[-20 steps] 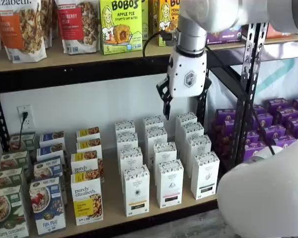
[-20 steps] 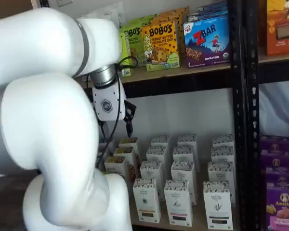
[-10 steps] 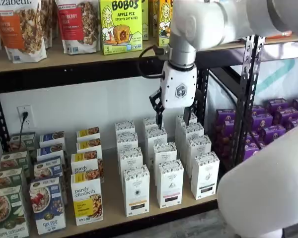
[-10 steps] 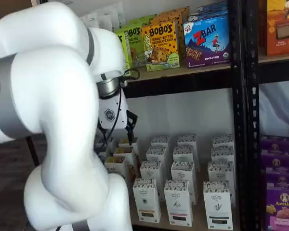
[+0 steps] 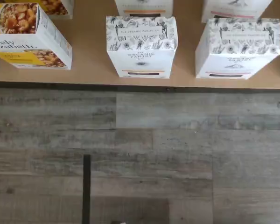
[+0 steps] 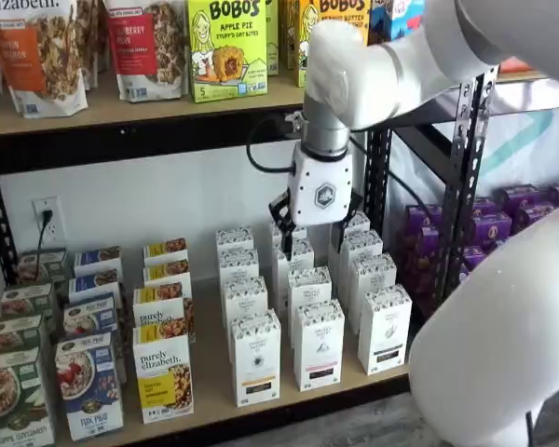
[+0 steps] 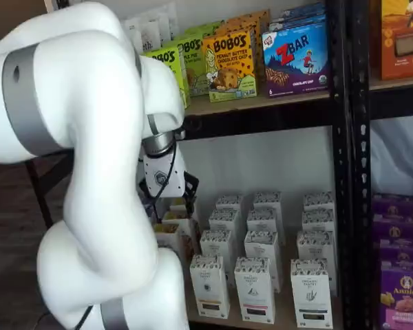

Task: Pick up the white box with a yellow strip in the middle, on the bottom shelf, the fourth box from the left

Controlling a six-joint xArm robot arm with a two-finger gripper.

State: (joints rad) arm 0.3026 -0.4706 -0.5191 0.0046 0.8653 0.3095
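Overhead, the gripper (image 6: pixel 313 240) hangs with its black fingers plainly apart, holding nothing — over the floor in front of the rows of white cartons. Below stands the white box (image 6: pixel 255 358) with its yellow strip, at the front edge of the bottom shelf (image 6: pixel 214 405), untouched.

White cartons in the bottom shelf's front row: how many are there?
3: the left carton, beside the granola box; the middle carton; the right carton. None looks hidden.
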